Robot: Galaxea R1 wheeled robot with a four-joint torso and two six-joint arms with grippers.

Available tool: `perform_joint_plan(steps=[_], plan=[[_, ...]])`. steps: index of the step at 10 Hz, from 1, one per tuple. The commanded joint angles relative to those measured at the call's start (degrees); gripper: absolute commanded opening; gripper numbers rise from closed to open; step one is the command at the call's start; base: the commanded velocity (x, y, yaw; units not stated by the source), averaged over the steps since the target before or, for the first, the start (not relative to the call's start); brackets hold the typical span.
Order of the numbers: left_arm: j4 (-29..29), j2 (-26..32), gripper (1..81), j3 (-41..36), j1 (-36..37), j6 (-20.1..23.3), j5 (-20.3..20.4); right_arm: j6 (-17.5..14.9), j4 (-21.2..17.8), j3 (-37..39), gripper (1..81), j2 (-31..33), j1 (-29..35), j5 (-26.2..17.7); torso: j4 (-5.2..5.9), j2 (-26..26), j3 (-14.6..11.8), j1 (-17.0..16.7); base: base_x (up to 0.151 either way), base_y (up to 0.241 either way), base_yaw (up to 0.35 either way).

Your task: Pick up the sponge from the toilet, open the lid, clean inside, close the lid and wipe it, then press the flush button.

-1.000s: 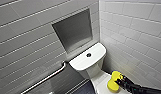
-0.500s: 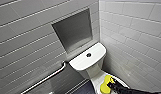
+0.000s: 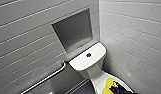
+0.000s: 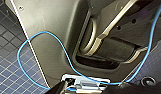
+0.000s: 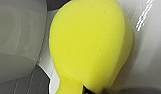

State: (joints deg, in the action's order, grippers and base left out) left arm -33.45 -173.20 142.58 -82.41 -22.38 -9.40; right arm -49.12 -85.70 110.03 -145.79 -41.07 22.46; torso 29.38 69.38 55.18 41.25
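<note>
Half covered by the dark right gripper [image 3: 119, 90] at the foot of the head view: the sponge [image 3: 108, 84], down on the front part of the toilet [image 3: 96, 72], against its white glossy top face. Clamped shut on the sponge, to judge from the right wrist view: pinched to a narrow neck beside a dark fingertip [image 5: 96, 91], bulging wide and rounded beyond it. Gripped at one end, probably so as to leave the broad soft face free for wiping and to keep the hard jaws off the ceramic. Held low and close to the surface, hence likely in contact with it, though hard to say whether resting or rubbing. Cannot tell for sure whether lid or seat underneath; no open hollow to be seen around the sponge, so taken for the lid [image 3: 98, 79], down. Bright yellow, fine-pored, matt, soft enough to deform under the squeeze; no dirt or foam to be made out. Well apart from it, up on the flat tank top [image 3: 96, 56]: the round flush button [image 3: 88, 54], unobstructed.
</note>
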Motion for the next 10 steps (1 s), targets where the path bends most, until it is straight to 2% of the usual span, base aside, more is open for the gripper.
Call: perform_joint_plan(steps=[1,3,4,6,7,10], plan=[[-0.12,0.84,81.1,0.07,-0.43,0.23,-4.58,-0.81,1.32,-18.02,1.0,12.15,-3.10,-1.01,0.00,0.00,0.00,0.00,0.000,0.000,0.000],[-0.12,0.84,81.1,0.07,-0.43,0.15,-4.58,-0.02,4.31,-17.58,1.0,13.30,-7.58,-1.01,0.00,0.00,0.00,0.00,0.000,0.000,0.000],[-0.12,0.84,81.1,0.07,-0.43,0.23,-4.58,1.81,5.45,-16.19,1.0,13.30,-8.90,-1.01,0.00,0.00,0.00,0.00,0.000,0.000,0.000],[-0.12,0.84,81.1,0.07,-0.43,0.23,-4.58,3.68,6.42,-12.40,1.0,13.12,-9.43,-2.67,0.00,0.00,0.00,0.00,0.000,0.000,0.000],[-0.12,0.84,81.1,-0.02,-0.44,0.23,-4.66,3.76,6.85,-12.99,1.0,14.60,-9.78,-5.03,0.00,0.00,0.00,0.00,0.000,0.000,0.000],[-0.12,0.84,81.1,-0.02,-0.43,0.23,-4.58,3.85,11.78,-18.29,1.0,21.12,-14.18,-5.32,0.00,0.00,0.00,0.00,0.000,0.000,0.000]])
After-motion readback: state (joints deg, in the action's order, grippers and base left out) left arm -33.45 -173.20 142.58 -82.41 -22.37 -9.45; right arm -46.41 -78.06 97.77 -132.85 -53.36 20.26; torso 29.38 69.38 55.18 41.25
